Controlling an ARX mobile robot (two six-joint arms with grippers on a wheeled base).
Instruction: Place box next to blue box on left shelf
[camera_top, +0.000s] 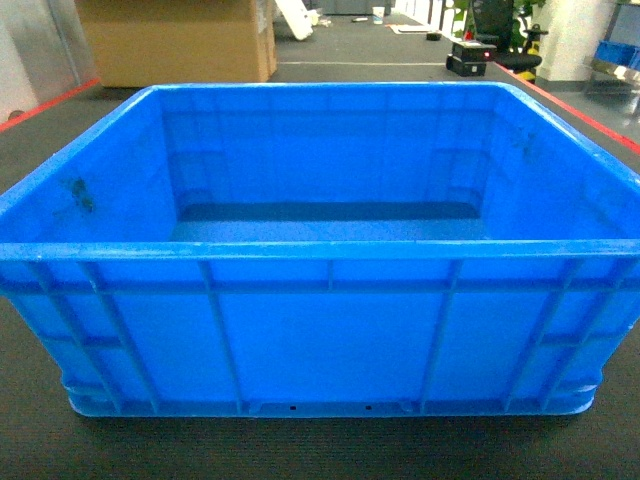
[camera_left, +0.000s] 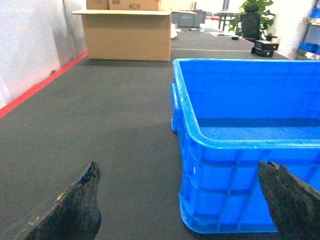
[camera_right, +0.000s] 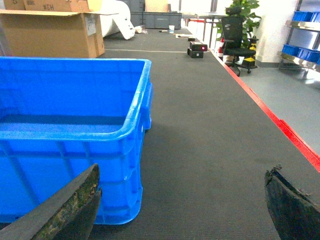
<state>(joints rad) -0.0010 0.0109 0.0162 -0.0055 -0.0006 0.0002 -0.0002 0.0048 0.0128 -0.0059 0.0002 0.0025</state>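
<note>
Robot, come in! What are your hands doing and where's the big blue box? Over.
Both grippers open, left, right, either side of the box. Box empty, on dark table, not gripped. Shelf in view.

Legible markings: one stencil code, on cardboard only.
Cardboard carton, upper box stacked on it: "#H3" printed in black, seen in left wrist view; right wrist view shows the same print partly, reading "#CH" uncertainly.
</note>
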